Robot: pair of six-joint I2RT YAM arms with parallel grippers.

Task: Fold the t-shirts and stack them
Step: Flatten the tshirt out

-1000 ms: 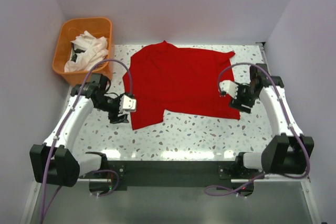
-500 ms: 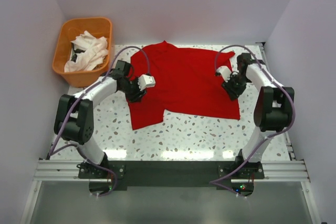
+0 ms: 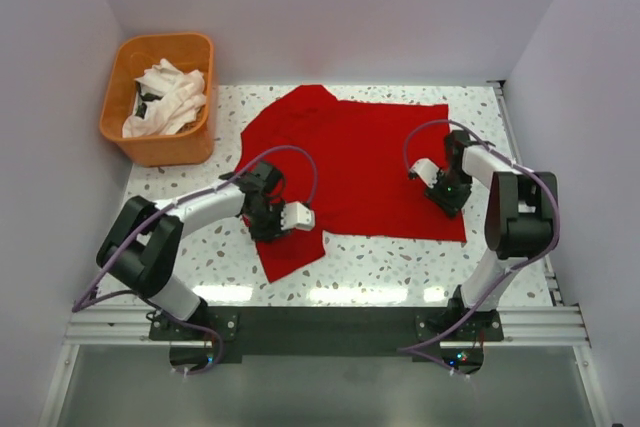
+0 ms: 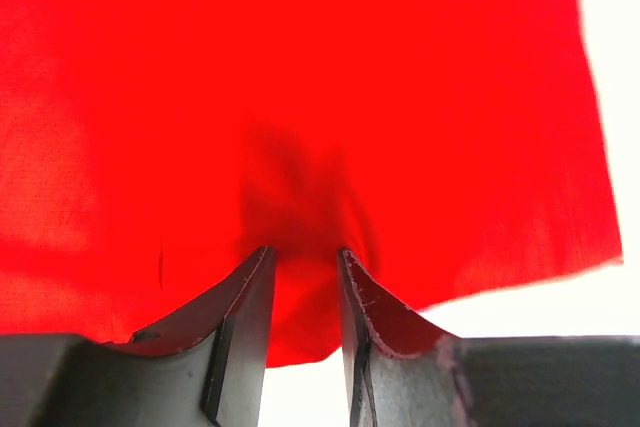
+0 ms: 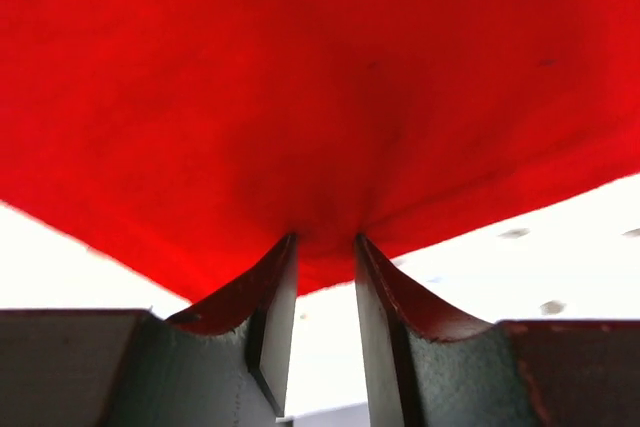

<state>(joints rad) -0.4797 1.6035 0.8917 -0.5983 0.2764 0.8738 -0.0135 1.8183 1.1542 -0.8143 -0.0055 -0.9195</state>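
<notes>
While the red t-shirt (image 3: 350, 152) lies spread across the middle of the speckled table (image 3: 400, 259), the left gripper (image 4: 303, 259) pinches a bunched fold of its near-left part between narrow jaws, and the right gripper (image 5: 325, 244) nips the cloth by the shirt's right edge, jaws likewise close together; crumpled white t-shirts (image 3: 168, 95) fill the orange basket (image 3: 152, 151) at the far-left corner, apart from the red one

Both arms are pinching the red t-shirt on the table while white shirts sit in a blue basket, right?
Not blue: the top external view shows the basket is orange. The rest stands: both arms' jaws pinch the red t-shirt, and white t-shirts sit in that basket.
</notes>
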